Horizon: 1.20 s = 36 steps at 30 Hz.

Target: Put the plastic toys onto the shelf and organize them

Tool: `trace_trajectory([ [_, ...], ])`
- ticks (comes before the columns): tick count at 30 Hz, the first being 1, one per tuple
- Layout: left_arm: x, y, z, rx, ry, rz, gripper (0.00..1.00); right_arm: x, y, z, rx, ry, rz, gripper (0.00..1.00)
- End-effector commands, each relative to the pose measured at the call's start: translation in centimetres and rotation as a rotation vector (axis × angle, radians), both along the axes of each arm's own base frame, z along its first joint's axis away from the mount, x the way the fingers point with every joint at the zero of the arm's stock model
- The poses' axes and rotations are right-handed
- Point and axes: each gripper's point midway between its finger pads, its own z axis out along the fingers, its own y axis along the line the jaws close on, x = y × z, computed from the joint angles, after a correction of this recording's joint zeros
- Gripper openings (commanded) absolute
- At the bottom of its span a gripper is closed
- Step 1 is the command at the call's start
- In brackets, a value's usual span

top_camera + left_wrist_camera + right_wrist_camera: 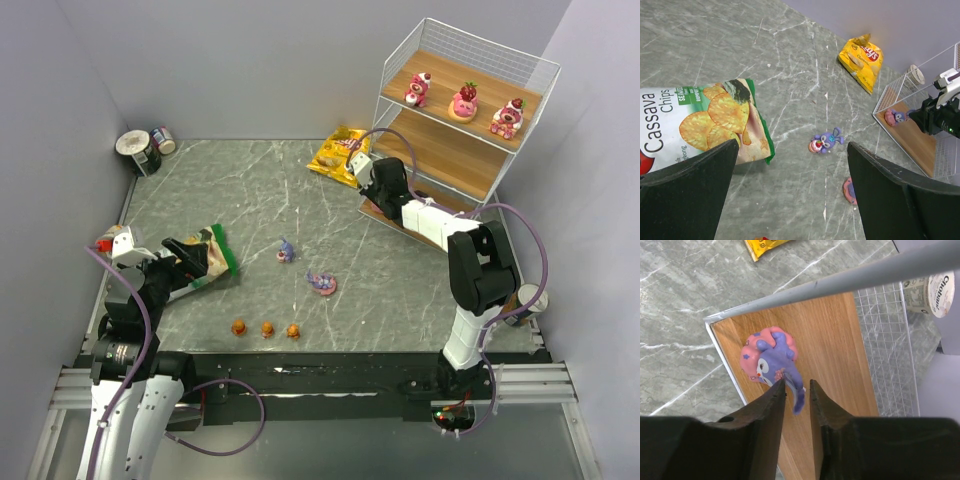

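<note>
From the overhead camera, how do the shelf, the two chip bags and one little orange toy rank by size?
Largest: the shelf.
Next: the yellow chip bag and the green chip bag look alike; the green one is partly covered, so I won't rank them.
Smallest: the orange toy.

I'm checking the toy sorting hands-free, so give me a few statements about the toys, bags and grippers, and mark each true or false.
1. Three strawberry toys stand on the shelf's top board. True.
2. All purple-pink toys are shelved. False: one purple-pink toy sits on the bottom board; two others lie on the table.
3. The orange toys form a row on the table. True.
4. The left gripper grips the green chip bag. False: the left gripper is open, holding nothing.
5. The yellow chip bag lies on the shelf. False: it lies on the table beside the shelf.
</note>
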Motion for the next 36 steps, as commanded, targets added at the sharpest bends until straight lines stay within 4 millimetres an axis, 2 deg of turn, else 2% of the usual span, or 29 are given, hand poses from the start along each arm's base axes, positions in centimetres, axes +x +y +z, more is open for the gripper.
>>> trace_trajectory([
  [1,0.2,0.2,0.8,0.010,-0.025,0.009,0.96,0.4,-0.6,3.4,0.036,-0.102,-0.067,0.36],
  [9,0.1,0.2,0.8,0.010,-0.026,0.009,0.96,0.1,0.0,6.4,0.104,-0.197,-0.078,0.50],
  [15,0.1,0.2,0.9,0.009,-0.033,0.007,0.96,-1.8,1.6,8.5,0.148,-0.212,-0.044,0.55],
  [16,0.1,0.2,0.9,0.008,-0.033,0.009,0.96,-2.3,2.0,8.3,0.164,-0.191,-0.036,0.56],
  [20,-0.1,0.3,1.1,0.006,-0.042,0.011,0.96,-4.9,3.6,8.6,0.203,-0.145,-0.001,0.57],
  [27,-0.1,0.2,1.2,0.003,-0.049,0.008,0.96,-10.0,6.5,10.4,0.275,-0.099,0.056,0.57],
  [29,-0.1,0.2,1.2,0.003,-0.048,0.008,0.96,-11.7,8.1,10.5,0.287,-0.063,0.101,0.57],
  [31,-0.1,0.2,1.2,0.003,-0.048,0.008,0.96,-13.3,8.9,10.4,0.303,-0.036,0.121,0.60],
  [33,-0.1,0.2,1.2,0.002,-0.049,0.008,0.96,-15.6,11.1,10.4,0.357,0.019,0.213,0.61],
  [36,-0.1,0.3,1.2,0.001,-0.048,0.012,0.96,-17.8,13.9,11.1,0.467,0.063,0.287,0.61],
])
